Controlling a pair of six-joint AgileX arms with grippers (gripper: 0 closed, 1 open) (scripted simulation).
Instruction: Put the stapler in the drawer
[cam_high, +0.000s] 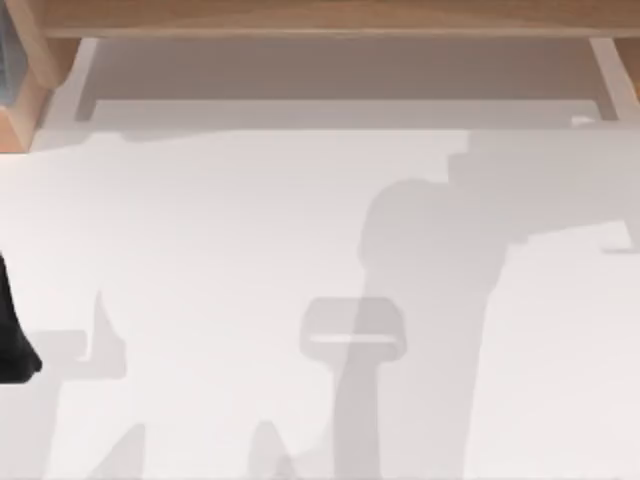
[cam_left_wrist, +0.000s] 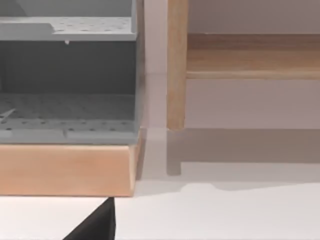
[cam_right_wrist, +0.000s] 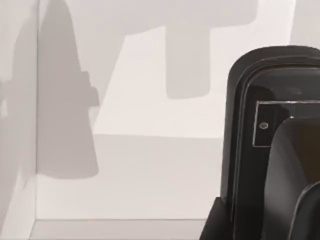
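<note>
Right wrist view: the stapler (cam_right_wrist: 250, 150) is seen up close, apparently clamped by the right gripper (cam_right_wrist: 295, 175) with its fingers closed on it, over the open white drawer (cam_right_wrist: 125, 170), so lowering and release are likely called for next, while the left arm (cam_high: 12, 340) is parked at the desk's (cam_high: 300, 250) left edge.

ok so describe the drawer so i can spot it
A wooden frame runs along the top view's upper edge. The drawer is the open box seen in the right wrist view. It is pale white, unlike the tan wood and the grey rack at the left.
</note>
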